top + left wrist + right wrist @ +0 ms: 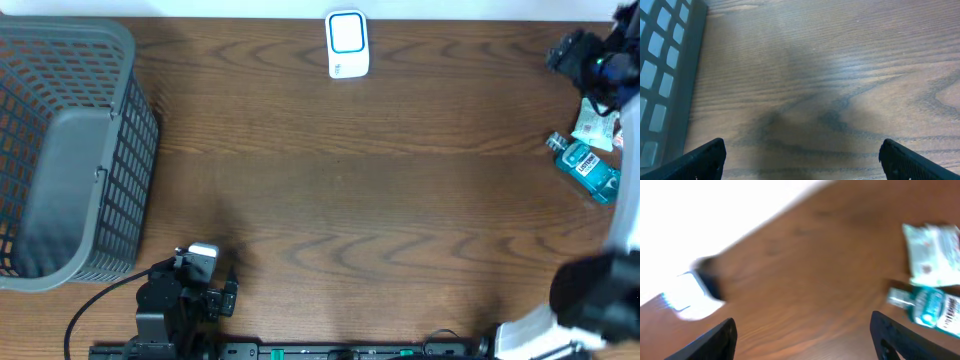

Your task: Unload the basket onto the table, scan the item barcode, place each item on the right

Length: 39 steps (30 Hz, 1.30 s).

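Left hand spread wide and empty over the worktop, beside the grey basket. I see the right hand parted too, holding nothing. The teal bottle lies at the worktop's right edge, just beside a white packet, well apart from the scanner.

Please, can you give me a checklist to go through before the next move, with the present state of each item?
1. Right pincer open, nothing between its fingers: ok.
2. Left pincer open and empty, over bare table: ok.
3. Teal bottle lying free near the table's right edge, not held: ok.
4. White packet apart from the bottle: cannot tell, they lie very close.
5. Scanner at the far edge, nothing in front of it: ok.
6. Barcode on the bottle in sight: cannot tell, the right wrist view is blurred.
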Each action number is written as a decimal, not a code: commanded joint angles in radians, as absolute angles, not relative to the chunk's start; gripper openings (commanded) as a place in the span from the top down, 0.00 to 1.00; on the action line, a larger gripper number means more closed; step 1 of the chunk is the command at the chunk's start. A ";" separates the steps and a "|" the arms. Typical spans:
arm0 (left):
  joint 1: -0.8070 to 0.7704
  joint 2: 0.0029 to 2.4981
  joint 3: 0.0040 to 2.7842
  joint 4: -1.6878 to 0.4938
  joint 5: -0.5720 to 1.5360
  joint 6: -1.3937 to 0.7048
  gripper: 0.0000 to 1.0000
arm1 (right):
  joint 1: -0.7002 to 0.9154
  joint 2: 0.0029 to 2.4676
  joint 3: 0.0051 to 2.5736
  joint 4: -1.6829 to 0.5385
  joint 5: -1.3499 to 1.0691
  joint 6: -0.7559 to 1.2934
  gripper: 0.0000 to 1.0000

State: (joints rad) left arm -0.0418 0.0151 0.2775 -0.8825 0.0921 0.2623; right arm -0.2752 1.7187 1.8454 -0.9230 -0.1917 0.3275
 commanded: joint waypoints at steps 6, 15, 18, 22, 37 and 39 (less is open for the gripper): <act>-0.038 0.011 0.263 -0.912 0.094 0.260 0.02 | -0.181 1.303 1.848 -0.989 -0.272 0.249 0.01; -0.038 0.011 0.263 -0.912 0.094 0.260 0.02 | -0.163 1.003 1.848 -1.140 -0.299 0.174 0.01; -0.038 0.011 0.263 -0.912 0.094 0.260 0.02 | -0.162 0.914 1.848 -1.164 -0.299 0.174 0.01; -0.038 0.011 0.263 -0.912 0.094 0.260 0.02 | -0.138 0.804 1.848 -1.184 -0.299 0.174 0.01; -0.038 0.011 0.263 -0.912 0.094 0.260 0.02 | -0.049 0.654 1.848 -1.560 -0.283 0.141 0.01; -0.038 0.011 0.263 -0.912 0.094 0.260 0.02 | -0.049 0.654 1.848 -1.645 -0.283 0.141 0.01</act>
State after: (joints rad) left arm -0.0418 0.0151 0.2775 -0.8825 0.0921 0.2623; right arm -0.0547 0.6521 1.8492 -1.5883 -0.2878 0.1513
